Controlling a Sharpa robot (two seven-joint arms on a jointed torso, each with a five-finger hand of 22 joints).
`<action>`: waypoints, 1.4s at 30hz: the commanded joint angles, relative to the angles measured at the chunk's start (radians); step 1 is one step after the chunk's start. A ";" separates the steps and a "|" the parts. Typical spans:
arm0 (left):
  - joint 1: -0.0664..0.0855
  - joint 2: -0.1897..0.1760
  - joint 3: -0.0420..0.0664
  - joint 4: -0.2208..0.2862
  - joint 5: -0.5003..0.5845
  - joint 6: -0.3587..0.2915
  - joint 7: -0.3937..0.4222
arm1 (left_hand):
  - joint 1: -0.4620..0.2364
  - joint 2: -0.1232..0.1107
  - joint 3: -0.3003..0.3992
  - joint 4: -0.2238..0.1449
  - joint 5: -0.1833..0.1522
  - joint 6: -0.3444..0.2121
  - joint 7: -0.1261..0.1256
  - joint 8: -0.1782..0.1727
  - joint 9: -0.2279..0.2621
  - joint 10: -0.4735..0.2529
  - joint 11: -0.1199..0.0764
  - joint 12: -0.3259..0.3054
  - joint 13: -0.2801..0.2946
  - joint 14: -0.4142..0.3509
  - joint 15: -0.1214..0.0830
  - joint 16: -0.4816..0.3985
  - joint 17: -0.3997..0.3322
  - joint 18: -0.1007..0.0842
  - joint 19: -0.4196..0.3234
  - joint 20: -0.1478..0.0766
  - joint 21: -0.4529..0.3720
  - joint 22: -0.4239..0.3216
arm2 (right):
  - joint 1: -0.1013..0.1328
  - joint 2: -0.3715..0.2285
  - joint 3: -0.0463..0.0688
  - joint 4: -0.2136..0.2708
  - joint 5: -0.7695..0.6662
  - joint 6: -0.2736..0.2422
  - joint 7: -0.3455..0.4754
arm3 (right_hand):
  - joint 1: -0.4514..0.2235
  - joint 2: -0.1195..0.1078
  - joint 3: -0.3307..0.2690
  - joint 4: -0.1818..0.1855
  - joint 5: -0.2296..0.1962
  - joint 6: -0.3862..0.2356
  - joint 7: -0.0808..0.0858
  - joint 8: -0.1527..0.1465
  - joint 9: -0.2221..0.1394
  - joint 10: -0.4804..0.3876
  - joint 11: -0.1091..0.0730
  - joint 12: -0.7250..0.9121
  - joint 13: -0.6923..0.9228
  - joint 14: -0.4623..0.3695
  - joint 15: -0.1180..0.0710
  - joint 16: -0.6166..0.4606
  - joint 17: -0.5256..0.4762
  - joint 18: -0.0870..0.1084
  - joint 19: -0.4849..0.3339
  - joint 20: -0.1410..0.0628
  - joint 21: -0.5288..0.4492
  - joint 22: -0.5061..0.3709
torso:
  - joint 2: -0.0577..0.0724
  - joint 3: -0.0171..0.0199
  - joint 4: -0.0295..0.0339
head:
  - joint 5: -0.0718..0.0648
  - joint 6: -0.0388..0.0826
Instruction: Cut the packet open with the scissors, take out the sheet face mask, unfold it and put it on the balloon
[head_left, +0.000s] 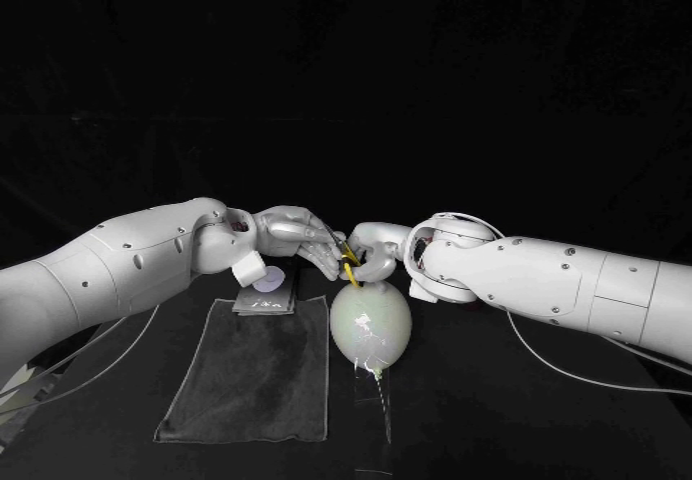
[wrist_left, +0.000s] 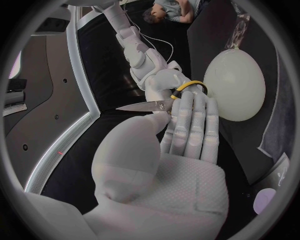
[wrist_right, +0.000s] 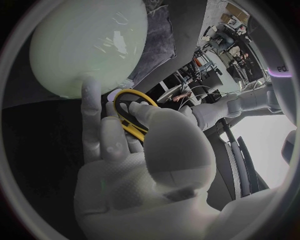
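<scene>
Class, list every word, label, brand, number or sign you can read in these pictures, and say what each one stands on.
No text can be read with confidence.
Packet: a pale round mark and small print on its face, too blurred to read.
Robot's body, in the right wrist view: a few dark characters on the white casing, cut off at the rim and unreadable.
Balloon: no print visible.

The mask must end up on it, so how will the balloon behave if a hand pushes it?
The balloon is smooth and egg-shaped, so it would probably roll or slide at a light push. Inflated, it is likely very light for its size. It may pop if the scissors close by touch it.
</scene>
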 joint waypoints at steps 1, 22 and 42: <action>0.005 0.025 0.005 0.028 0.038 0.055 0.067 | 0.000 -0.011 0.073 -0.080 0.001 -0.010 0.001 -0.004 -0.008 -0.004 -0.008 -0.001 0.001 -0.001 -0.006 -0.002 0.001 0.018 -0.003 0.002 0.007 0.002 | 0.000 0.015 0.002 0.014 0.100 -0.053 0.049 | 0.053 0.038 0.001 -0.012 0.003 0.003 -0.024 0.006 0.007 0.375 -0.127 0.057 0.030 0.001 -0.024 0.000 -0.002 0.006 0.001 -0.019 0.007 0.007 | 0.000 0.0003 0.0004 | 0.000 0.000; -0.020 -0.019 -0.006 -0.093 0.240 -0.231 0.063 | -0.047 -0.034 0.072 -0.057 0.002 -0.076 0.037 -0.040 0.001 -0.090 0.025 -0.010 -0.005 -0.045 0.020 -0.028 0.004 0.016 -0.038 0.023 -0.025 -0.018 | 0.020 -0.139 0.003 0.090 0.430 -0.119 0.033 | -0.006 0.038 -0.076 0.062 0.000 0.036 -0.077 0.077 0.120 0.437 -0.177 0.722 0.761 0.008 -0.065 -0.013 -0.007 0.000 0.020 -0.058 -0.015 0.020 | 0.001 -0.0011 -0.0015 | -0.007 0.019; -0.058 -0.099 -0.013 -0.113 0.252 -0.341 0.169 | 0.004 -0.051 0.100 -0.128 0.001 -0.076 0.038 -0.047 0.006 -0.115 0.026 -0.008 -0.003 -0.043 0.016 -0.021 0.016 0.022 -0.022 0.014 -0.017 -0.019 | 0.026 -0.327 0.001 0.220 0.920 -0.312 0.157 | -0.020 -0.008 -0.183 0.122 0.003 0.123 -0.132 0.202 0.259 0.501 -0.223 1.139 1.206 0.010 -0.100 -0.019 -0.007 -0.021 0.069 -0.084 0.115 0.155 | 0.003 0.0007 -0.0012 | -0.013 0.049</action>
